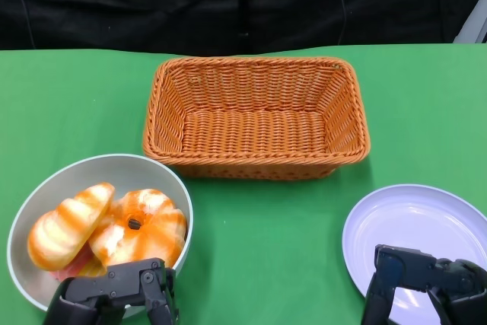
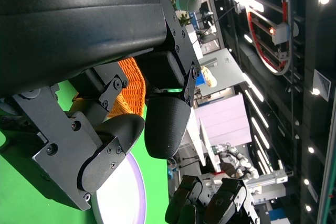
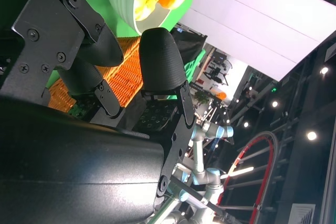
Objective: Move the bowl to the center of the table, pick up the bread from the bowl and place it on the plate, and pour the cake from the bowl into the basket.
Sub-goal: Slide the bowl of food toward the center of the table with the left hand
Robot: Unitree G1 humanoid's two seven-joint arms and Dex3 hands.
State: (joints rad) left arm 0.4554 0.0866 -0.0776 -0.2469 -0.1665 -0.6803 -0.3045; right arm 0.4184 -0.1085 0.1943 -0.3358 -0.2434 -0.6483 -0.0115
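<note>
On the tabletop, largest to smallest:
Tabletop (image 1: 259, 234): green surface, with a dark backdrop behind its far edge.
Basket (image 1: 256, 116): orange wicker, rectangular, standing near the middle of the far edge, nothing visible inside it.
Bowl (image 1: 57, 180): grey, at the near left corner, well apart from the plate and just beside the basket's near left corner.
Plate (image 1: 415, 222): pale lavender, at the near right corner, bare.
Bread (image 1: 68, 226): striped orange-and-cream loaf leaning in the left part of the bowl.
Cake (image 1: 141, 230): round, orange and cream with a dark centre, in the bowl's right part, touching the bread.
Left hand (image 1: 114, 291): at the bowl's near rim; fingers apart and holding nothing, though contact with the rim is unclear.
Right hand (image 1: 426, 283): over the plate's near edge; fingers spread, nothing between them.
</note>
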